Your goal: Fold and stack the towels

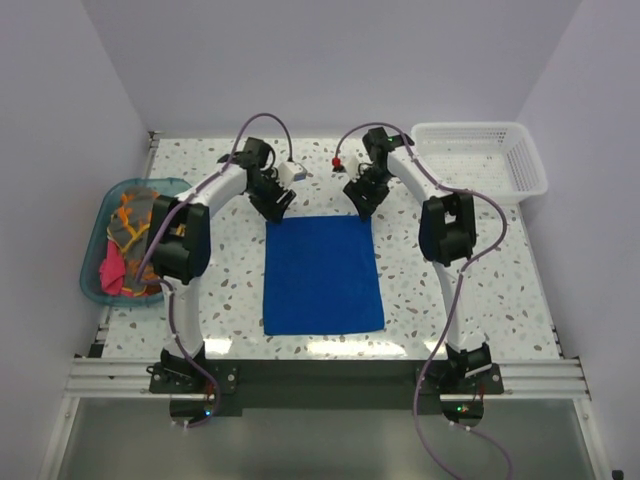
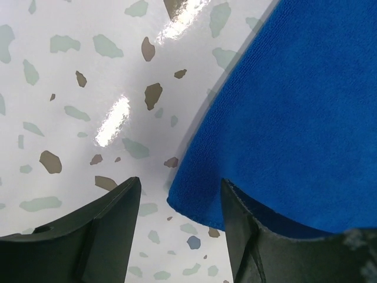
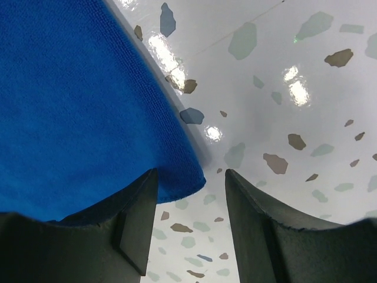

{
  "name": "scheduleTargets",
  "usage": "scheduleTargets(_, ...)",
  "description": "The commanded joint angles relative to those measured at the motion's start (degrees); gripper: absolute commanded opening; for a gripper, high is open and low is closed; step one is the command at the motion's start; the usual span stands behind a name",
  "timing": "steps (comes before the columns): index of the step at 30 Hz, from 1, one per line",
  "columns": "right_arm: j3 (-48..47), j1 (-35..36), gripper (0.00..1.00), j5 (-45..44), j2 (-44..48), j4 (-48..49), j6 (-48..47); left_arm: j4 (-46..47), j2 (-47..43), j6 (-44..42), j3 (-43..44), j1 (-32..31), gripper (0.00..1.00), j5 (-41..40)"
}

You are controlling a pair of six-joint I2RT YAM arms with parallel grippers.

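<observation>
A royal blue towel lies flat in the middle of the speckled table. My left gripper stands at its far left corner, jaws open. In the left wrist view that corner of the blue towel sits between the two dark fingers, untouched by the left one. My right gripper stands at the far right corner, open too. The right wrist view shows the blue towel corner lying in the gap of my right gripper. More towels, orange, pink and patterned, are heaped in the tub.
A translucent teal tub stands at the table's left edge. A white mesh basket sits at the far right corner. A small white and red part at the back is my right gripper's own wrist camera and cable plug.
</observation>
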State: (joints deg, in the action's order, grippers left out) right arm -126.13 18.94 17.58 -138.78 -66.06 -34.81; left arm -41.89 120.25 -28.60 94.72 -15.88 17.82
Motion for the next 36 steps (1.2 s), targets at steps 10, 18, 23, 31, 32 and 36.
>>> scheduleTargets(10, -1.0, 1.0, 0.36, 1.8, -2.5, -0.2, -1.7, -1.4, 1.9, -2.3, 2.7, 0.2, 0.61, 3.2)
scheduleTargets(18, -0.5, 0.9, 0.07, 2.5, -3.2, -0.5, -1.8, -2.3, 2.0, -2.8, 2.2, 0.2, 0.61, 2.7)
scheduleTargets(23, 0.4, 1.1, 0.06, 2.7, -3.0, -0.1, -1.7, -2.3, 3.0, -2.3, 1.6, 0.2, 0.58, 0.1)
scheduleTargets(31, 0.6, 1.1, 0.04, 0.8, -3.6, -0.7, -1.8, -1.5, 4.6, -2.5, 1.3, 0.2, 0.46, -2.0)
scheduleTargets(32, 0.6, 1.1, 0.03, 0.7, -3.7, -0.7, -1.7, -1.7, 4.9, -2.6, 1.3, 0.2, 0.44, -1.9)
scheduleTargets(36, 1.8, 1.1, 0.01, 1.1, -3.5, 0.1, -1.5, -2.1, 5.4, -2.9, 0.1, 0.3, 0.39, -2.7)
